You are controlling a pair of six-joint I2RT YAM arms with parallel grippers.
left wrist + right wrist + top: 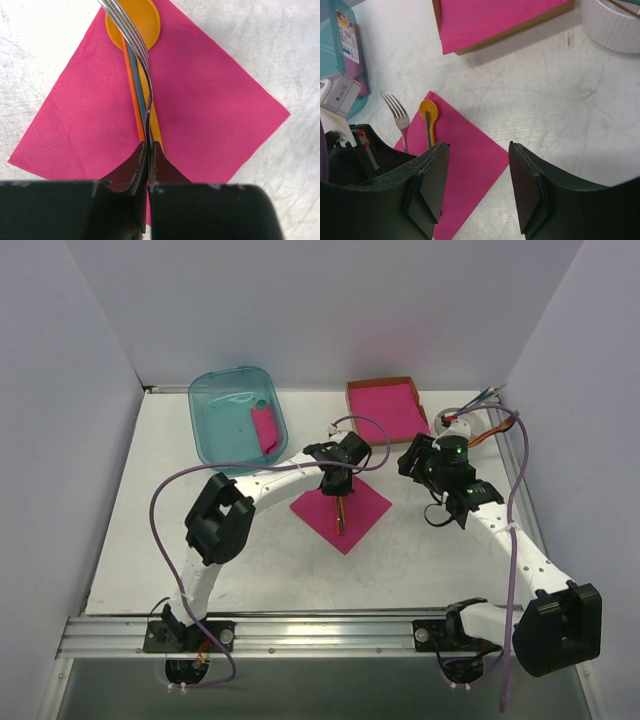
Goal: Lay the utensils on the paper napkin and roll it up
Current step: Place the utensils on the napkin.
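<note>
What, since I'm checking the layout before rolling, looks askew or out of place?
The spoon lies with its bowl just inside the napkin edge, so rolling might leave it uncovered. The fork is not down yet: the left gripper holds it over the spoon.

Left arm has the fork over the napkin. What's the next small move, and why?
Probably ease the left gripper down and open it: it is shut on the fork, whose handle runs along the orange spoon already lying on the napkin.

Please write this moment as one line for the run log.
left gripper: shut on fork, over orange spoon | spoon: lying on pink napkin | right gripper: open, empty, beside napkin | roll: not started
</note>
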